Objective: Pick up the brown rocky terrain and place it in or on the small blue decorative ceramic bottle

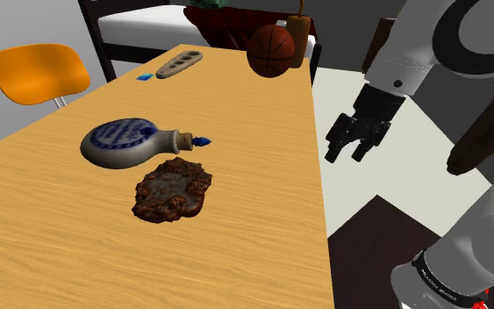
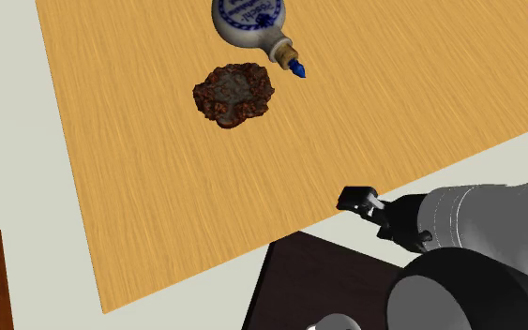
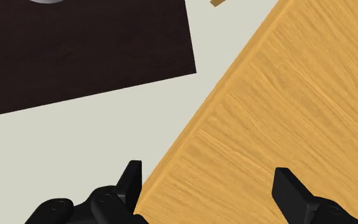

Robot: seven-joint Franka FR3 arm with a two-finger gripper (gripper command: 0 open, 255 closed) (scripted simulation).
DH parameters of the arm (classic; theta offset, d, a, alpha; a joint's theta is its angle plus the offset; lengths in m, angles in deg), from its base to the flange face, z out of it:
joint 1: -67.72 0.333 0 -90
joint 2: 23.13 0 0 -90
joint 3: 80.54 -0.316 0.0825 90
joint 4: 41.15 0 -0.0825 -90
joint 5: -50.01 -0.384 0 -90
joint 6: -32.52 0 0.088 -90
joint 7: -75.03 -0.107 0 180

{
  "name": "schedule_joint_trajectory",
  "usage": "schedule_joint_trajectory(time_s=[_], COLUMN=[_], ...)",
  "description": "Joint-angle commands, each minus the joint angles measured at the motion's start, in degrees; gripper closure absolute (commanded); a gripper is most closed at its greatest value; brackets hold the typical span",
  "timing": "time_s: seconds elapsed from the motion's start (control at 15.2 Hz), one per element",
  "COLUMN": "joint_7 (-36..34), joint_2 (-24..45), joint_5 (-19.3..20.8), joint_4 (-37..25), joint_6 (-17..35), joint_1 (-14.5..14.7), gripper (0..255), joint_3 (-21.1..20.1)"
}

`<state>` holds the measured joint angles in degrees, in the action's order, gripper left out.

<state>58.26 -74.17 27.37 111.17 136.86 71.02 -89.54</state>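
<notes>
Brown rocky terrain (image 1: 172, 192) lies flat just beside the blue-white bottle (image 1: 129, 143) (on its side).

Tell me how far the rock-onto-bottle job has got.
Done: nothing; the brown rocky lump lies on the wooden table beside the white-and-blue round bottle, which lies on its side. In hand: the black gripper hangs open and empty by the table's edge. Left: reaching the lump, grasping, lifting, and setting it on the bottle.

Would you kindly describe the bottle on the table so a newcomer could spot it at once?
Look at the wooden table. Near its middle a round flask lies on its side, beside a brown rocky lump. It alone is pale with blue patterning and a blue stopper.
</notes>
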Motion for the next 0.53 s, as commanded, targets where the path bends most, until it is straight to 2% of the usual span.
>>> schedule_joint_trajectory(time_s=[0.0, 0.46], joint_7=[-2.79, -9.62], joint_2=[0.64, 7.43], joint_5=[-4.34, -19.45], joint_4=[1.47, 3.74], joint_6=[4.48, 22.62], joint_1=[1.03, 5.17], gripper=[0, 0], joint_3=[-2.02, -9.86])
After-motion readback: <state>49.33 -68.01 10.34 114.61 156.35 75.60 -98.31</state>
